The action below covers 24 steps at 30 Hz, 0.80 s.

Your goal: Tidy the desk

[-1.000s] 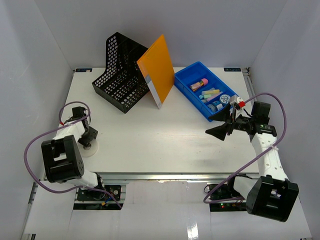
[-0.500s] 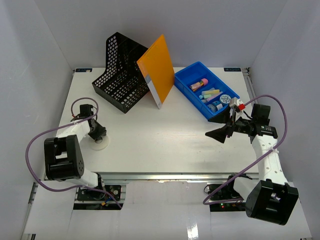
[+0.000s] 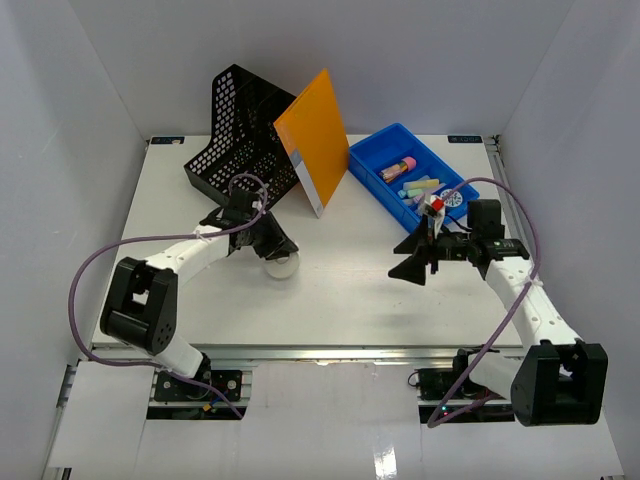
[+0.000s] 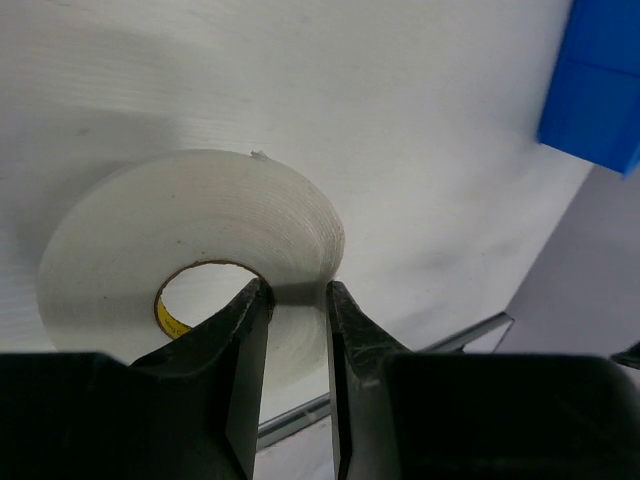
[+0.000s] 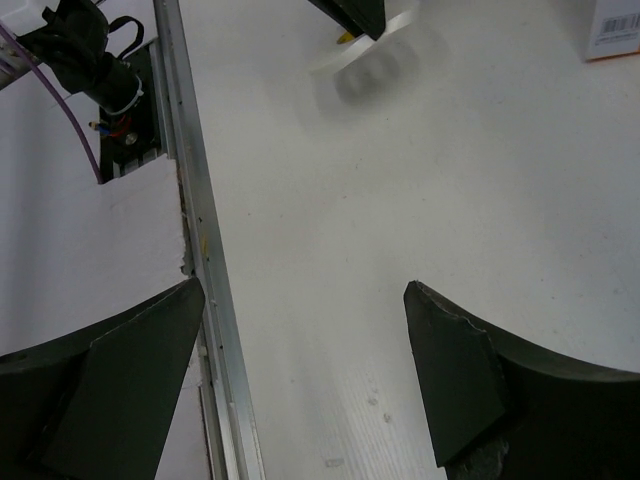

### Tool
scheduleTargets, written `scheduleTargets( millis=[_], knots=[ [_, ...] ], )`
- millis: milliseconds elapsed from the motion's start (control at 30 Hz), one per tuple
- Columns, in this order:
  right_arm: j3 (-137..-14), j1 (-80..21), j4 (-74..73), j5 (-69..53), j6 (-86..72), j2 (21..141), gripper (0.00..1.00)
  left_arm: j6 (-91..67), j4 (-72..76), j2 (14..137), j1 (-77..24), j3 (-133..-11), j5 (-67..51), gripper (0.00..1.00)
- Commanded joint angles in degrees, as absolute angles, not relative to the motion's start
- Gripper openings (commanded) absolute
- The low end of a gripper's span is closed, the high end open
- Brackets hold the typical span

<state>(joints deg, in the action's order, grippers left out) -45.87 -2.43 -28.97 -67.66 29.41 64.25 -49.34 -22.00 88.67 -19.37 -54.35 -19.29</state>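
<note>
Desk [image 3: 340, 300] spans under both arms. We're mid-carry, we judge: left gripper [image 4: 297, 300] pinches tape roll [image 4: 140, 240] wall, near mesh holder [image 3: 235, 160]. Right gripper [image 5: 300, 330] gapes wide, empty. Next: pass roll to right gripper.

on the desk [image 3: 340, 295], the file holder [image 3: 240, 150] is sitting far left, the folder [image 3: 315, 140] leaning just right of it, the tray [image 3: 380, 195] lying farther right, the tape roll [image 3: 282, 266] held up by the left gripper in front of the holder.
</note>
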Motion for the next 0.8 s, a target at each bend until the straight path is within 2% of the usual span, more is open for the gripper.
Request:
scheduleTargets(
  millis=[0,133,267,467,767],
  knots=[
    [-44.2,-10.3,-7.7,-58.8,2.2,65.3,0.88,-56.1,-16.0,90.3,-24.2,-59.2,-22.8,0.05],
    [-45.2,-13.3,-0.6,-50.9,-17.4,68.2,0.89,-58.7,-13.5,92.9,-28.9,-63.0,-21.4,0.04],
    [-47.7,-16.3,3.0,-48.8,-23.9,73.2,0.89,-60.9,-12.0,96.2,-31.6,-68.5,-19.0,0.04],
    [-50.0,-20.2,4.8,-43.6,-25.2,77.7,0.87,-63.7,-9.9,101.2,-34.3,-74.3,-18.0,0.04],
    [-52.6,-20.7,4.9,-32.9,-25.1,80.5,0.78,-65.0,-9.2,104.7,-35.5,-79.8,-19.3,0.05]
  ],
)
